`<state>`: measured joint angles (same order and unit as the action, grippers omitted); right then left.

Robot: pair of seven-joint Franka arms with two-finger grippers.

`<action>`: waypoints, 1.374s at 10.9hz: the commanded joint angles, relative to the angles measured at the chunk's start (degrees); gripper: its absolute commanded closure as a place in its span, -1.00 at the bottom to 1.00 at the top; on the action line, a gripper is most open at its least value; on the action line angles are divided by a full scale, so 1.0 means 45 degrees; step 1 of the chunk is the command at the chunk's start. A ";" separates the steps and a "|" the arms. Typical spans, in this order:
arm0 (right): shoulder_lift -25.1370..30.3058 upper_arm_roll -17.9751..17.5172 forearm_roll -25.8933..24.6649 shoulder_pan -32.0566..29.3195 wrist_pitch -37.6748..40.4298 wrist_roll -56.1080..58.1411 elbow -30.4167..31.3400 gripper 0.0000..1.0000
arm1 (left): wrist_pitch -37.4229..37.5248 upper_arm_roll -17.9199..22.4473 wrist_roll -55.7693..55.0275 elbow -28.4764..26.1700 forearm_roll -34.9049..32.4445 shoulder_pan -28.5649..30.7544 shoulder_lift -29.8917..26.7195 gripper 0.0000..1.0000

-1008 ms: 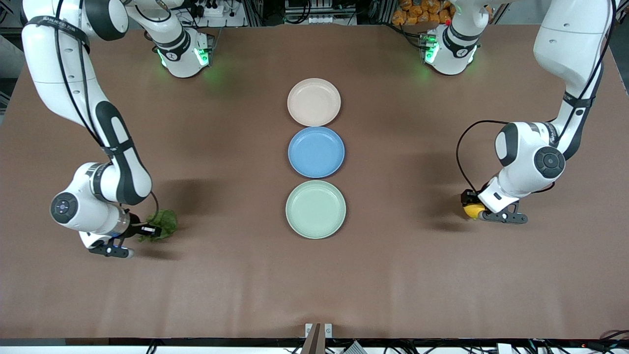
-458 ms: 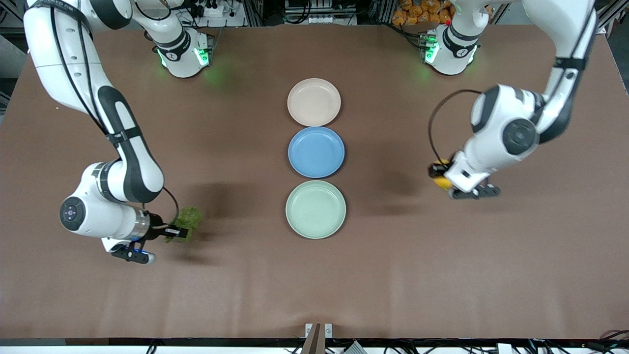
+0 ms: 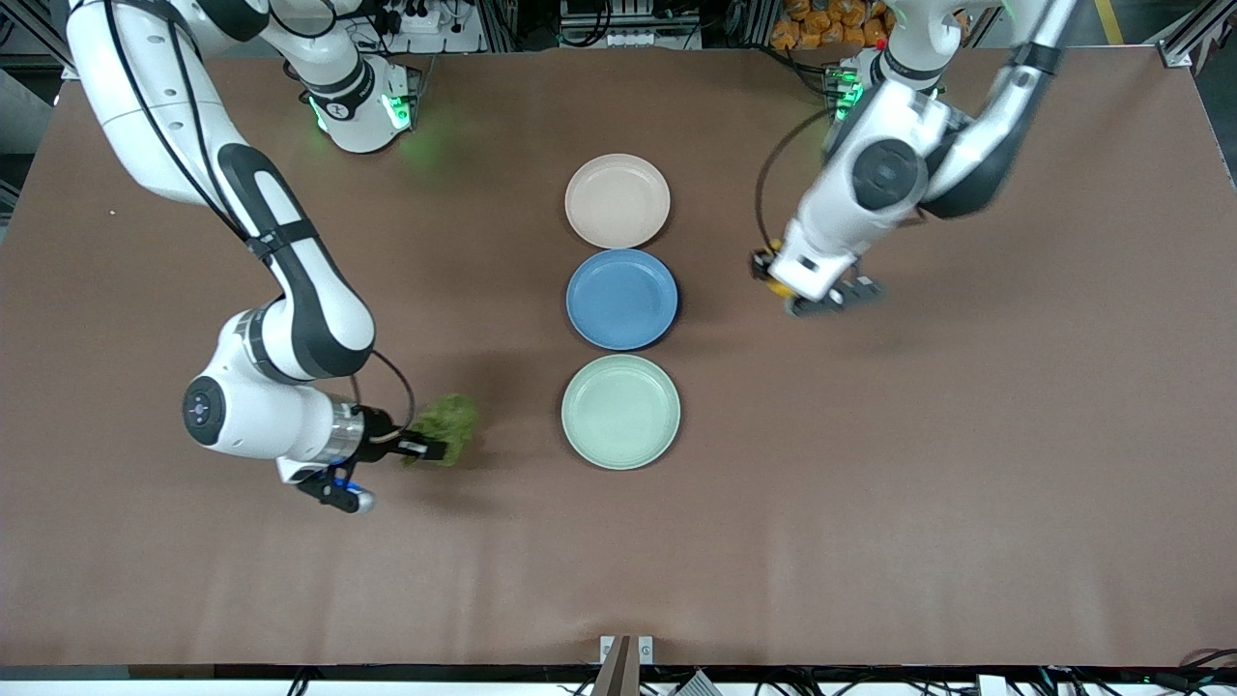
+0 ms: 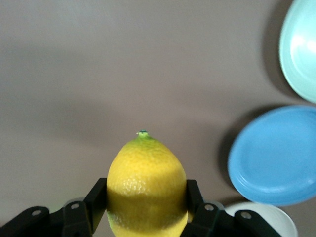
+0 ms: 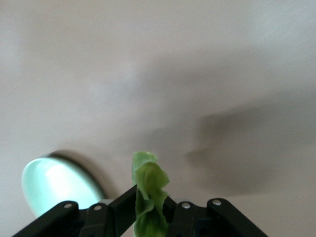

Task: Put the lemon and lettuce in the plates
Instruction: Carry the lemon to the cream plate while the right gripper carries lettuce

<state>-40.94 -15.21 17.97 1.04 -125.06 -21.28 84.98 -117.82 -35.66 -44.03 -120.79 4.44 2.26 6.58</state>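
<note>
The left gripper [image 4: 146, 217], up over bare table beside the blue plate [image 3: 622, 299], pinches the firm, smooth lemon [image 4: 146, 185] across its belly, while the right gripper [image 5: 148, 210], over table toward the right arm's end from the blue plate, clamps the limp, light lettuce [image 5: 148, 190] at its edge.

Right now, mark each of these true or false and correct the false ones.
1. The left end effector holds the lemon. True.
2. The lettuce lies in the green plate. False: the right end effector holds it above bare table.
3. The blue plate sits between the beige plate and the green one. True.
4. The beige plate holds the lemon. False: all three plates are empty.
</note>
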 commanded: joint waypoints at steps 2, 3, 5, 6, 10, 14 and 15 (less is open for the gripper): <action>-0.0140 -0.0154 0.2506 0.1267 -0.0875 -0.1164 -0.0329 1.00 | -0.0632 -0.2735 -0.4542 -0.0539 0.0690 0.0103 -0.0370 1.00; -0.0218 -0.0154 0.2665 0.1872 -0.1538 -0.1749 -0.0330 1.00 | -0.1117 -0.3165 -0.5132 -0.0849 0.1002 0.0006 -0.0369 1.00; -0.0393 -0.0135 0.2725 0.3025 -0.2750 -0.3057 -0.0330 1.00 | -0.3162 -0.3811 -0.6558 -0.1746 0.1025 -0.0266 -0.0214 1.00; -0.0569 -0.0115 0.2706 0.3746 -0.3606 -0.3585 -0.0310 1.00 | -0.4217 -0.3814 -0.7105 -0.2099 0.1025 -0.0694 0.0058 1.00; -0.1506 -0.0037 0.2666 0.5178 -0.5665 -0.5075 -0.0252 -0.04 | -0.7228 -0.3794 -0.9430 -0.3037 0.0888 -0.2296 0.0627 1.00; -0.1489 0.0314 0.2491 0.5179 -0.5627 -0.4978 -0.0154 -1.00 | -0.8736 -0.3755 -1.0255 -0.3391 0.0694 -0.3003 0.1406 1.00; -0.1450 0.0469 0.2471 0.5140 -0.5568 -0.4958 -0.0154 -1.00 | -0.9068 -0.3736 -1.0255 -0.3392 0.0693 -0.3061 0.1621 1.00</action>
<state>-47.86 -13.84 29.13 24.56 -150.79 -43.56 84.67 -155.06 -52.66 -89.08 -135.90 7.73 -11.11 11.57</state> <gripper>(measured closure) 0.344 0.317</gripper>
